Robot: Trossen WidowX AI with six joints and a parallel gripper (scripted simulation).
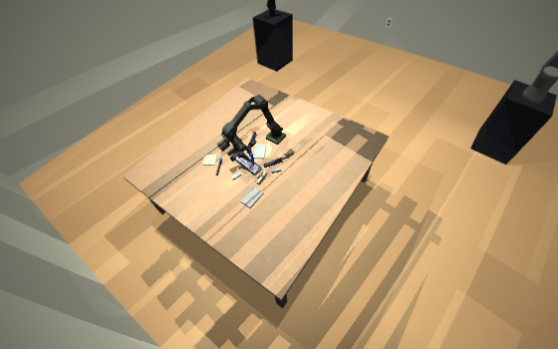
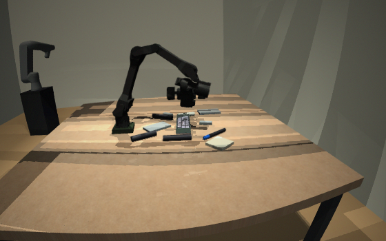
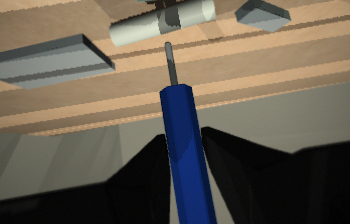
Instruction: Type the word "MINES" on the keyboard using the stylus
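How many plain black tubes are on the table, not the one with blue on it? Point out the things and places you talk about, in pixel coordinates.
3 in sight. In the exterior view, one (image 2: 177,138) lies before the keyboard's (image 1: 249,165) (image 2: 183,124) near end, another (image 1: 253,138) (image 2: 144,135) left of that, and the last (image 1: 273,163) (image 2: 162,116) left of the keyboard's far end.

You have open air between your stylus tip (image 3: 168,46) and the pale cylinder (image 3: 163,22) ahead. Low down, dark cylinders (image 2: 144,135) (image 2: 177,138) block the way from the bench's (image 1: 288,239) (image 2: 171,193) near edge in the exterior view; a broad lane runs from them to that edge's right corner.
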